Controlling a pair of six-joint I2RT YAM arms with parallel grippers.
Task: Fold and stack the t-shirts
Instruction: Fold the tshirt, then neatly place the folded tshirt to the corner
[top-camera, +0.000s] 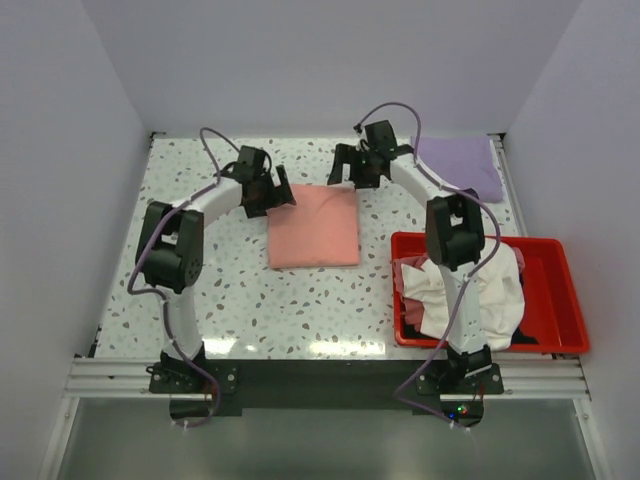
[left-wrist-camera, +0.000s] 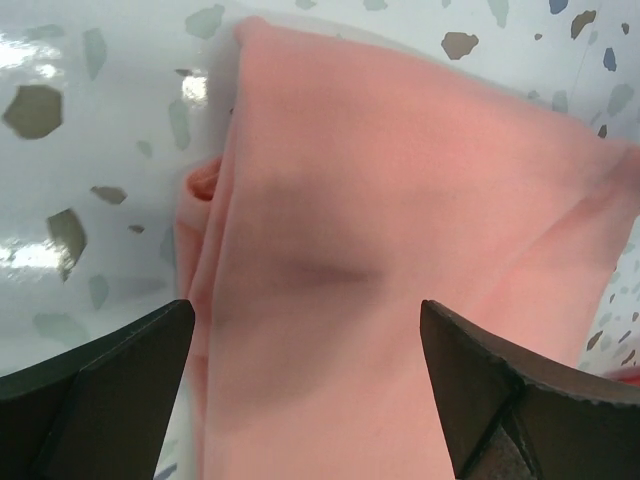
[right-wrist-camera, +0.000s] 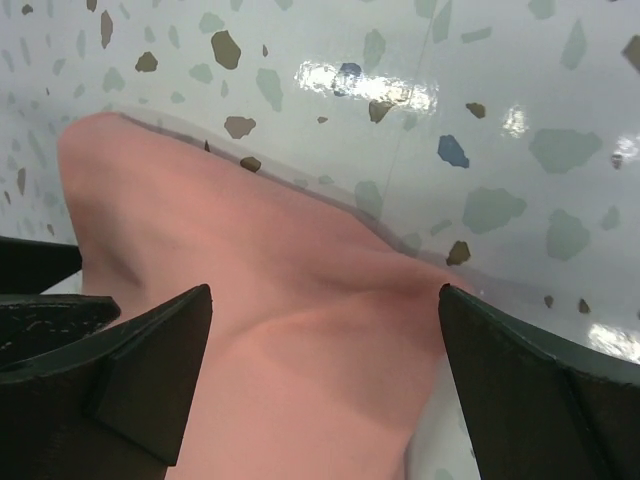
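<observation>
Top view looks down from above and behind the bases; both wrist views sit close over the salmon-pink t-shirt (top-camera: 314, 226), shared mid-frame.

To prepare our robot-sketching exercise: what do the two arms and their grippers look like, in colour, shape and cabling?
The left arm and right arm are white tubular links joined by bulky black joint housings. A purple cable loops along each. The left gripper and right gripper have matte black wedge-shaped fingers.

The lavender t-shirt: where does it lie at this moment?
In the top external view, the lavender t-shirt lies folded at the far right corner of the table, just beyond the red bin.
</observation>
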